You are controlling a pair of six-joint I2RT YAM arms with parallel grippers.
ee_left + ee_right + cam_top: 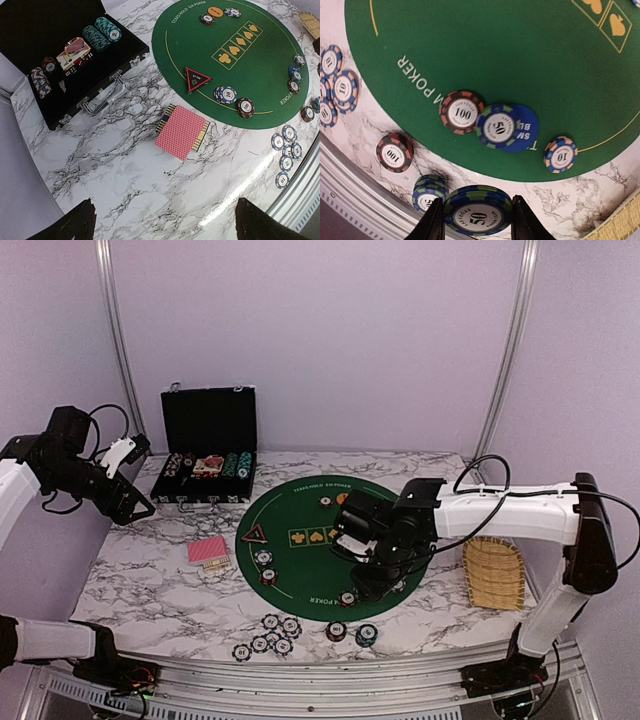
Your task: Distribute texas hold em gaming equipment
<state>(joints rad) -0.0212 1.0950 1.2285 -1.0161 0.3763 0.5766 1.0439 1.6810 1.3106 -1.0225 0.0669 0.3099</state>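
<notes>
Pinching a round teal stripe-edged 50 chip [477, 214] by its rim, likely to lay it flat, your right gripper [477, 231] hovers clamped just off the round green felt mat [470, 40]; your left gripper [165, 227] hangs wide apart, empty.

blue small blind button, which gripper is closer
Right. The right gripper, holding a 50 chip, hovers close to the blue button; the left gripper is far off, raised near the black case.

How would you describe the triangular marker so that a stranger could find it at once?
Start from the round green mat in the middle of the marble table. On its edge nearest the red-backed cards lies the triangular marker. Unlike the round chips beside it, it is black, three-cornered, with a red border.
</notes>
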